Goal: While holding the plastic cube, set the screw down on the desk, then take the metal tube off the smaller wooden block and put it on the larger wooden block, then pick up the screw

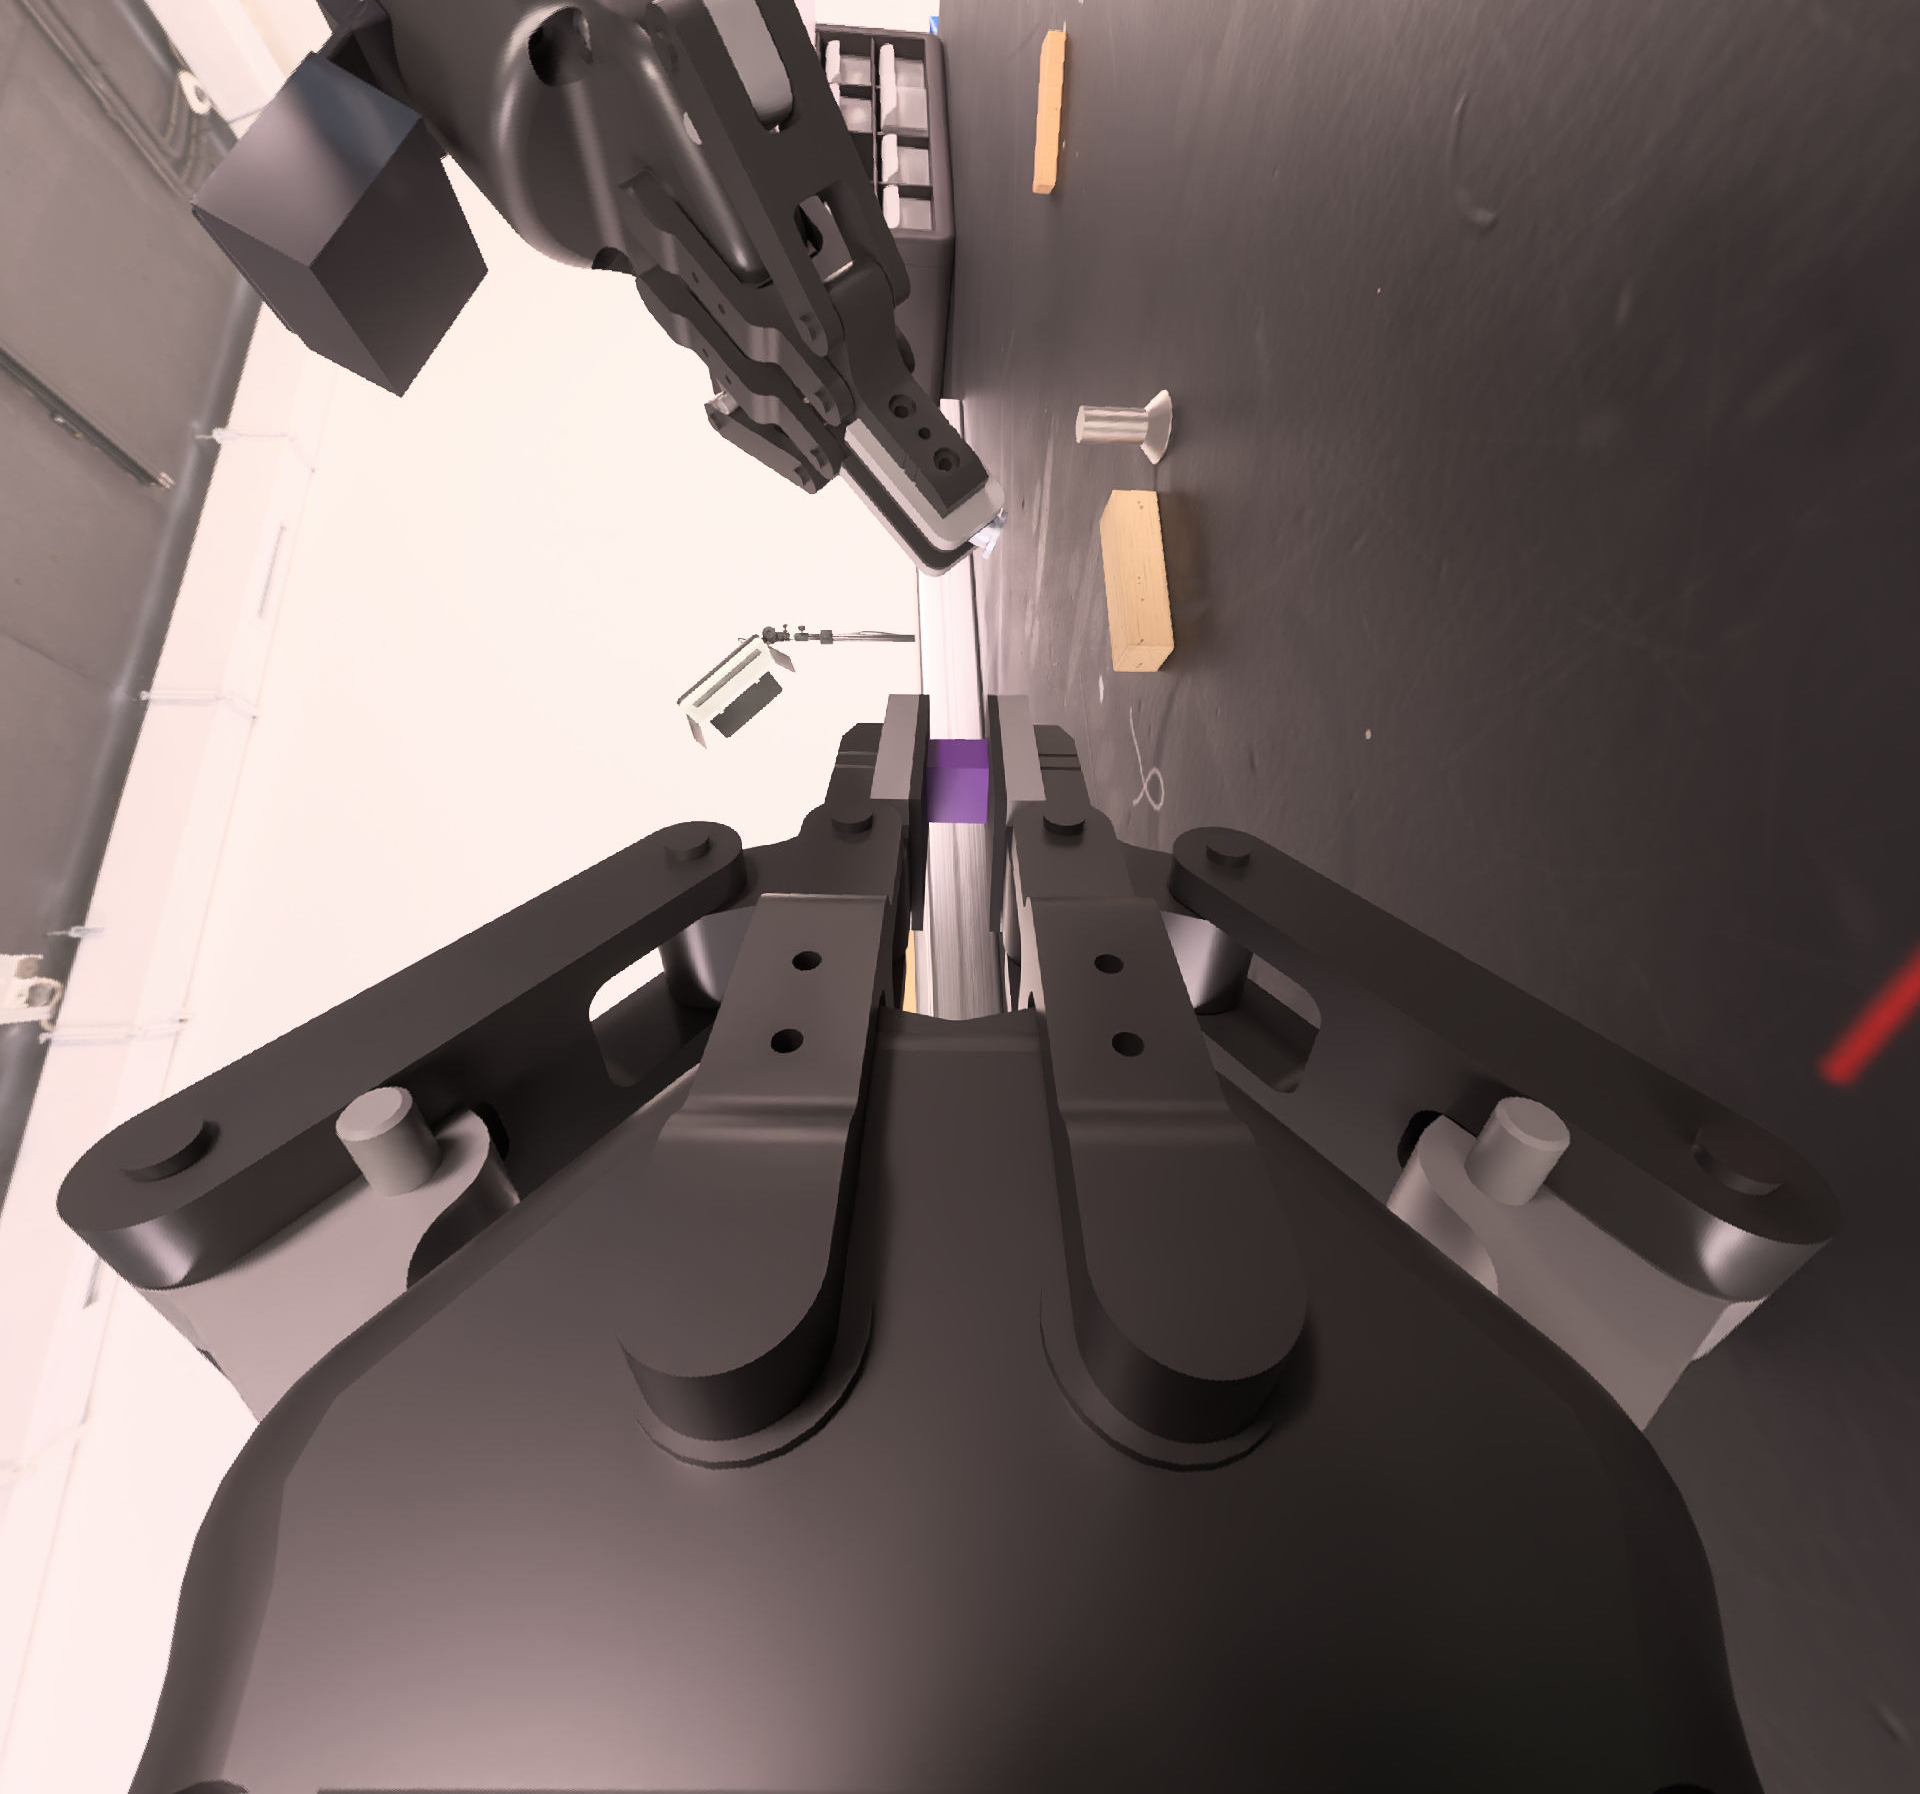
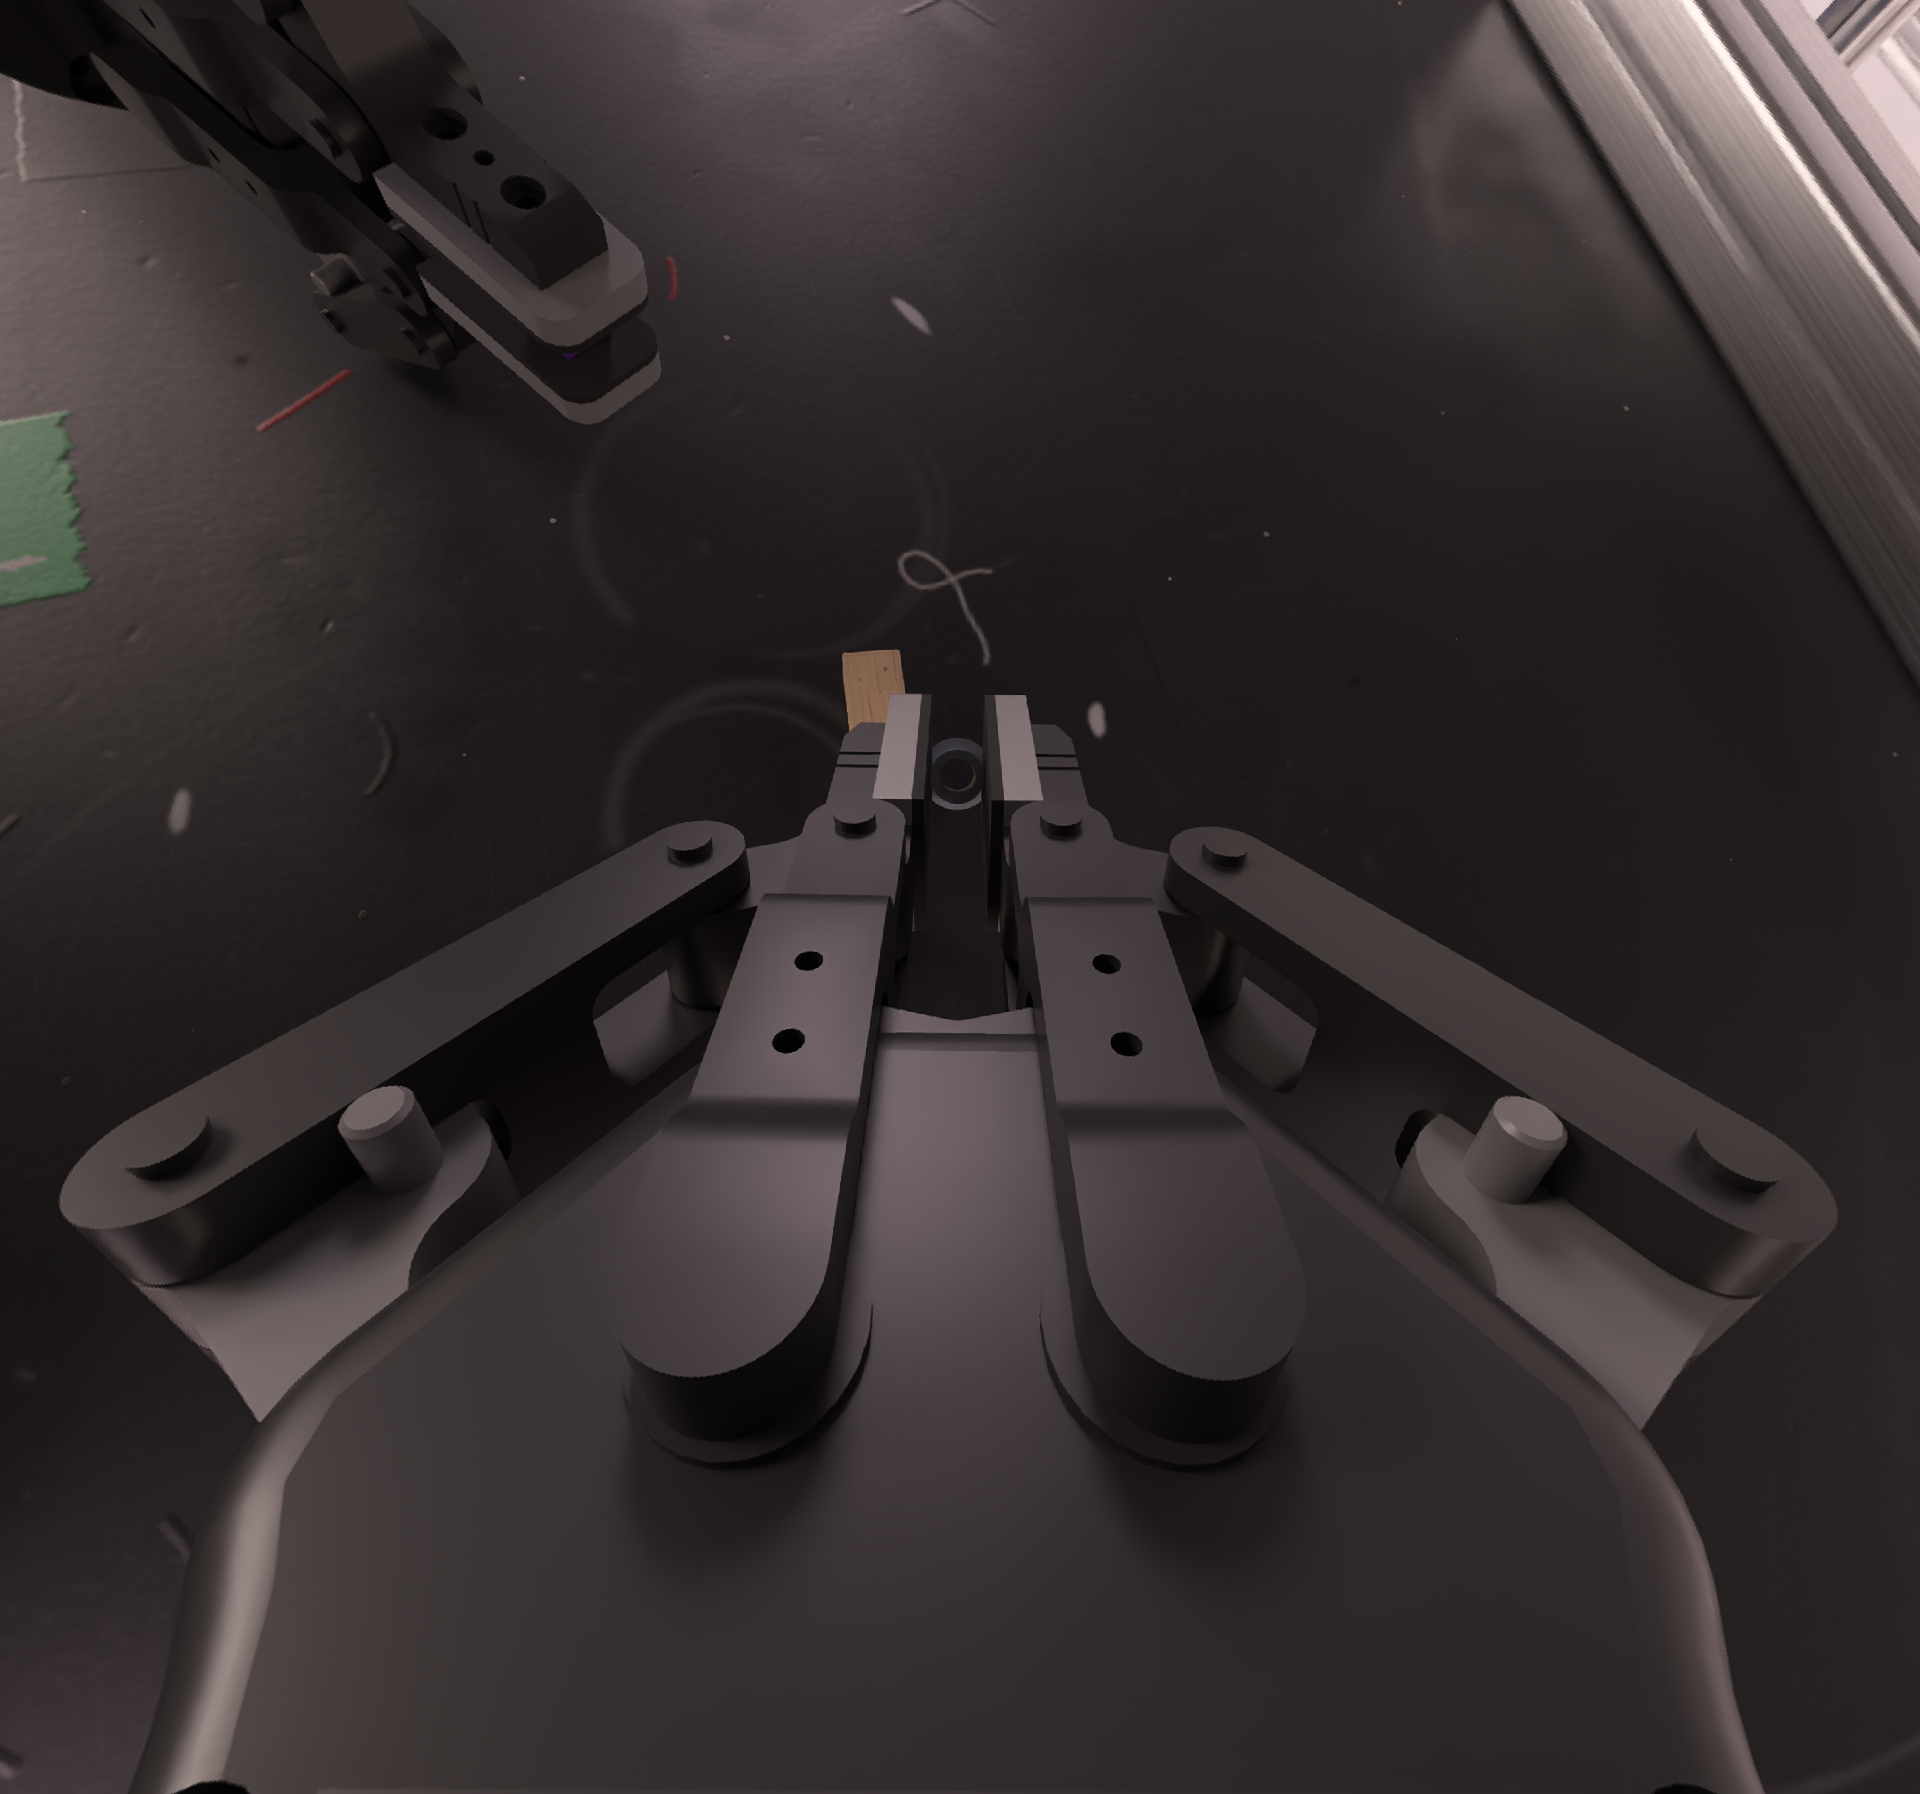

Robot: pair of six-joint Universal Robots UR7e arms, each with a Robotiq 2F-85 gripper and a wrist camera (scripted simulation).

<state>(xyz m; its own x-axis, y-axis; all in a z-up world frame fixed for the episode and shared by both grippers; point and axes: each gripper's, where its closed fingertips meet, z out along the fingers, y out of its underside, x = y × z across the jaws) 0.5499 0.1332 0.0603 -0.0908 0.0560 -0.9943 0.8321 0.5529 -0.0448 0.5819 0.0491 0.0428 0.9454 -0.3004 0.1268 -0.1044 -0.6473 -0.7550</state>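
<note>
My left gripper [image 1: 956, 752] is shut on a purple plastic cube [image 1: 956, 780] and holds it off the dark desk [image 1: 1507, 601]. My right gripper [image 2: 956, 747] is shut on a dark metal tube [image 2: 956, 776], seen end-on between its pads. In the left wrist view the right gripper [image 1: 966, 534] hangs just above a thick wooden block [image 1: 1138, 581]. A corner of that block [image 2: 875, 690] shows past the right gripper's left finger. A pale screw [image 1: 1127, 425] stands head-down on the desk beside that block. A thin flat wooden block [image 1: 1049, 111] lies farther off. The left gripper [image 2: 597, 357] shows at the upper left.
A grey compartment organiser [image 1: 894, 144] stands at the desk's far edge. An aluminium frame rail [image 2: 1714, 186] runs along the right side. A green tape patch [image 2: 31, 508] and chalk marks lie on the desk.
</note>
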